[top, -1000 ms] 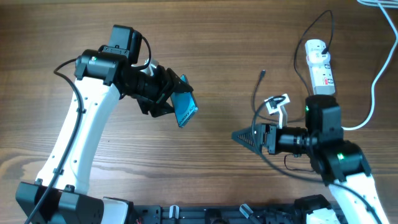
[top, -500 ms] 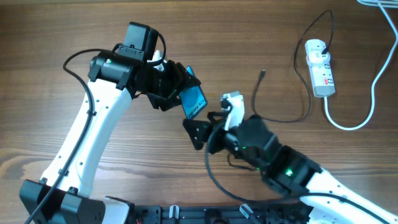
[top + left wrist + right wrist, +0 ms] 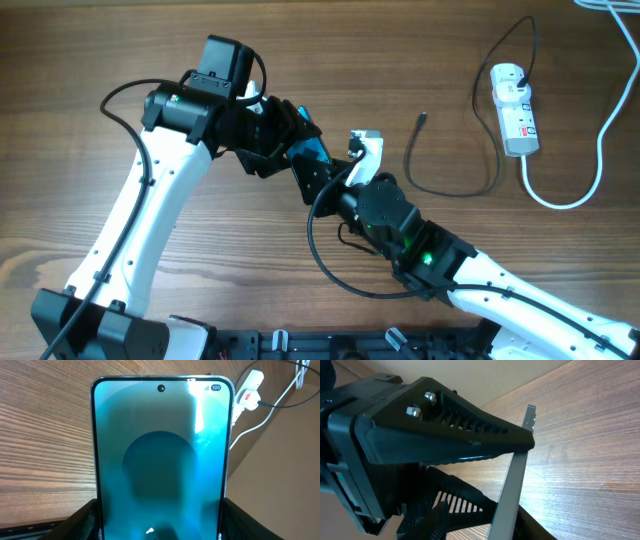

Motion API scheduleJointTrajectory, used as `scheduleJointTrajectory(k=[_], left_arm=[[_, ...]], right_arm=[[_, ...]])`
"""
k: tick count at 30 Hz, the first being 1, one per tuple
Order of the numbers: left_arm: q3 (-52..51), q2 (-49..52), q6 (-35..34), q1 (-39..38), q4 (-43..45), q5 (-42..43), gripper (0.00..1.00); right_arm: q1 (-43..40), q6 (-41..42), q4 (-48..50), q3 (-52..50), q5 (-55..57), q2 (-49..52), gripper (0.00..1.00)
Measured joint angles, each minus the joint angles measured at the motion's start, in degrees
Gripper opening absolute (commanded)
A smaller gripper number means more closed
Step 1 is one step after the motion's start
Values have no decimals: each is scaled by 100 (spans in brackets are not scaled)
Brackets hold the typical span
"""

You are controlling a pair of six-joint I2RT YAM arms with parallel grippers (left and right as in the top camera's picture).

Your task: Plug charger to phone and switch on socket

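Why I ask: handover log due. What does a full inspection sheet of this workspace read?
Surface: wooden table.
Job's things: phone screen lit; charger not plugged into the phone, tip lying on table; socket far right, switch state too small to tell.
Clutter: nothing seen.
Hands: left hand shut on the phone; right hand at the phone's edge, grip unclear.
Cables: charger runs to socket; white cable leaves socket rightward.
Surroundings: beige background beyond table edge.
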Motion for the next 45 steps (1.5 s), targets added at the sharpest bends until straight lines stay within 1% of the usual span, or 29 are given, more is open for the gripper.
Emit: scheduleJointTrajectory(k=[2,4,9,13,15,16,17,21,24,26,28,29,30,32,36,37,38,40,42,43,45], left_arm=[[0,0,0,0,0,0,40],[0,0,-2,0,0,-2,40],[0,4,-2,0,0,-28,39],[0,4,0,-2,-52,-321,39],[0,4,-4,-13,-129,-535,39],[0,4,-2,-17,-133,-581,39],[0,4,-2,-22,-133,-616,39],[0,4,-2,-55,-155,-793,39],[0,11,0,-262,-59,-879,39],[0,11,-2,-367,-48,-927,39],[0,11,-2,-398,-48,-984,39],[0,11,-2,-398,-46,-1001,39],[0,11,-2,-398,-46,-1025,39],[0,9,-2,-398,-37,-1025,41],[46,4,-20,-407,-114,-1228,47],[46,4,-22,-407,-136,-1274,50],[46,4,-22,-407,-151,-1311,57],[46,4,-33,-407,-166,-1344,63],[46,4,-7,-407,-192,-1373,64],[46,4,0,-407,-192,-1375,67],[46,4,48,-407,-179,-1572,68]], right_arm=[[0,120,0,0,37,0,39],[0,186,-2,0,42,0,31],[11,225,-2,0,76,203,27],[11,227,-2,0,74,203,21],[11,236,-9,0,74,205,22],[11,247,-9,0,72,223,29],[11,273,-4,0,74,225,31],[11,339,15,0,81,293,30],[11,485,105,0,76,564,26],[11,525,164,0,79,573,22],[11,529,168,0,79,573,17],[11,553,164,0,79,573,12],[9,577,146,0,83,577,10],[-4,763,127,-7,92,590,9],[26,673,87,-15,-120,664,7],[26,671,87,-15,-127,664,7],[26,671,101,-15,-142,664,6],[26,667,127,-15,-164,664,5],[26,649,127,-15,-177,664,5],[26,625,125,-15,-184,664,5],[26,608,94,-15,-170,664,5]])
